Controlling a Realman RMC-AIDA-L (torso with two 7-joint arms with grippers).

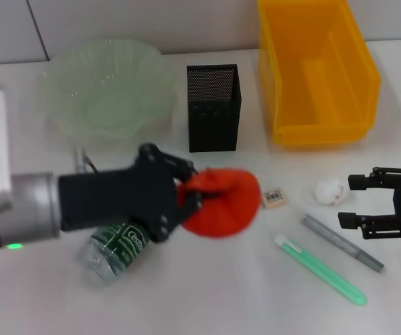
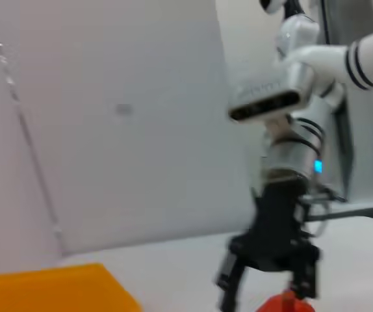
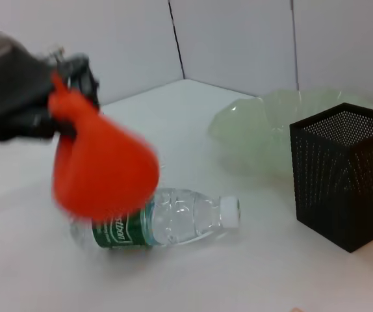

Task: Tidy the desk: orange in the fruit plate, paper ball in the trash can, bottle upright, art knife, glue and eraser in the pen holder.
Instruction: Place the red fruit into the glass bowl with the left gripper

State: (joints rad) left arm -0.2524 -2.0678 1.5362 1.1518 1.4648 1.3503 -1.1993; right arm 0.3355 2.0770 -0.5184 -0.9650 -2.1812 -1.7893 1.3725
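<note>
The black left gripper is clamped on the red-orange orange, held in the air above the white desk, over the lying clear plastic bottle. The right gripper hangs spread open beside the white paper ball.

Pen holder stands tall mid-desk, the main upright obstacle. To its left, the fruit plate sits low and wide, with only a narrow gap between the two. To its right, the trash can walls off that side, leaving a slim channel. In front of the pen holder, the left gripper carries the orange above the lying bottle, blocking that approach. Front-right of the holder, eraser, paper ball and two pens clutter the desk, beside the spread-fingered right gripper.
</note>
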